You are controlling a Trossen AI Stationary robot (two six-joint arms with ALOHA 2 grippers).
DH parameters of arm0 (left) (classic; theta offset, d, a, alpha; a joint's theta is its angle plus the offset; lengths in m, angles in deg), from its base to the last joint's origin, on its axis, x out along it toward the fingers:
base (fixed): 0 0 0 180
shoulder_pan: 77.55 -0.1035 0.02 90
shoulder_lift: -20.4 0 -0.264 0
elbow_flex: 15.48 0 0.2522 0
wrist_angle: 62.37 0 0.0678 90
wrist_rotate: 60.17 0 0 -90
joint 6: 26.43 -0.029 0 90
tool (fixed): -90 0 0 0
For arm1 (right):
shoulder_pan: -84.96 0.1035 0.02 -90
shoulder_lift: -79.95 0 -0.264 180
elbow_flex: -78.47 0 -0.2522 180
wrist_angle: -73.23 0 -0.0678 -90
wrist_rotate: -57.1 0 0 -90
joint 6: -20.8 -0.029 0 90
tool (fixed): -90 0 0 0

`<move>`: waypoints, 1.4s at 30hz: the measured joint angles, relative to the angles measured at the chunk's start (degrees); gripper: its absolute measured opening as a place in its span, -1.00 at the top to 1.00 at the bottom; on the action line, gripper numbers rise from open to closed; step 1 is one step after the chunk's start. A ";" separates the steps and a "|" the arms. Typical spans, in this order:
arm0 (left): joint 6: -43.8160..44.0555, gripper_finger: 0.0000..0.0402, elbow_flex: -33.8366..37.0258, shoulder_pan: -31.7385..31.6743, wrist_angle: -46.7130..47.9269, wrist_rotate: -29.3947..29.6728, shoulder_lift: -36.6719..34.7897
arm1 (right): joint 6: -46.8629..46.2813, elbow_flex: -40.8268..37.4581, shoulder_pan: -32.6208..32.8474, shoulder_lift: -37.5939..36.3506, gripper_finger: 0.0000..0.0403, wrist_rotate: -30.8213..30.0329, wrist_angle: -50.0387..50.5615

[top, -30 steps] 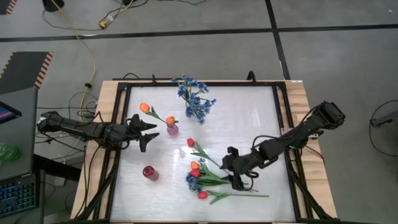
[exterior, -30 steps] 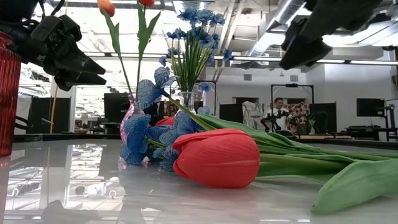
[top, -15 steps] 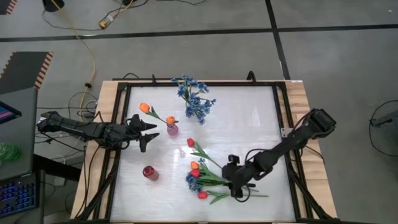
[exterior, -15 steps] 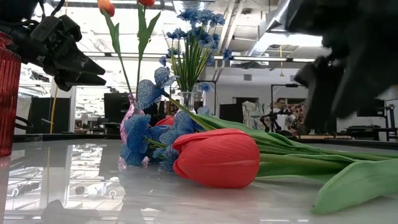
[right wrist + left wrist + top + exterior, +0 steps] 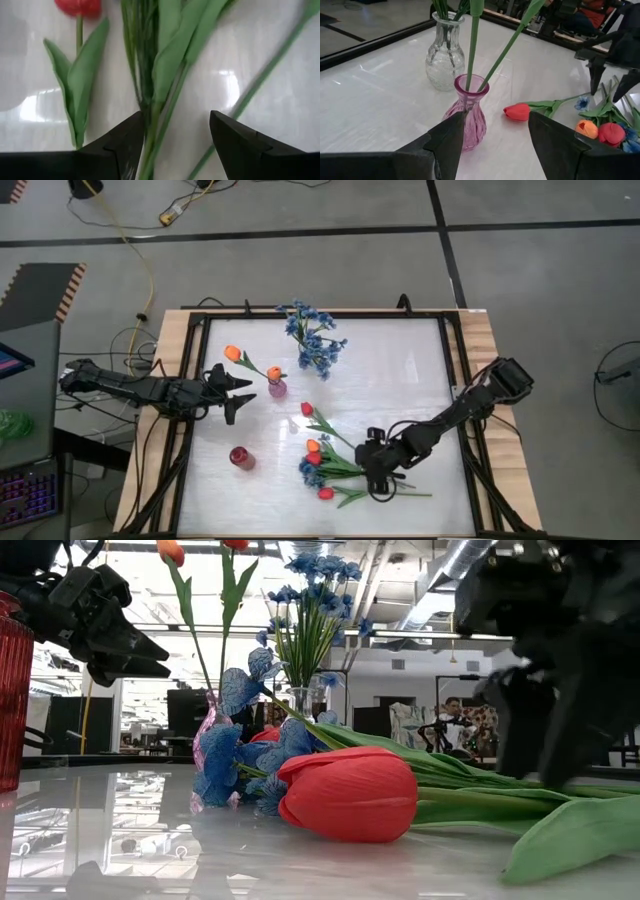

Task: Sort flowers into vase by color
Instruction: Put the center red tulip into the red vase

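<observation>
Below, we look down on a white desk (image 5: pixel 400 370) edged by a dark frame. Our left gripper (image 5: pixel 240 392) hovers near the desk's left edge, its fingers (image 5: pixel 445 145) spread open and holding nothing, pointed at a small pink vase (image 5: pixel 277 388) just beside it. That pink vase holds two orange tulips (image 5: pixel 233 353) on green stems. Farther back stands a clear glass vase (image 5: pixel 443 52) filled with blue blossom sprigs (image 5: pixel 312 335). A red vase (image 5: pixel 240 457) stands apart near the front left of the desk.

Toward the front middle of the desk lies a loose pile of flowers (image 5: pixel 330 465): red tulips, an orange tulip and blue sprigs, their green stems pointing right. One red tulip (image 5: pixel 307 409) lies a little apart from the pile, toward the pink vase. Our right gripper (image 5: pixel 382 478) is low over the pile's stems, its fingers (image 5: pixel 125 145) open on either side of a bundle of green stems and leaves, not closed on them.
</observation>
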 joint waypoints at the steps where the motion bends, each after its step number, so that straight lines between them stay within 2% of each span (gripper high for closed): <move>1: 0.00 -0.05 -0.01 -0.01 0.01 0.00 0.01 | -0.23 0.00 -0.01 0.21 -0.22 0.57 0.35; 21: 0.00 -0.05 -0.01 0.00 0.00 0.09 -0.02 | -0.81 0.00 -0.06 1.02 0.32 2.38 -0.06; 42: 0.00 -0.05 -0.01 -0.02 0.00 0.14 0.00 | -0.81 0.00 -0.06 0.98 0.37 2.24 -2.21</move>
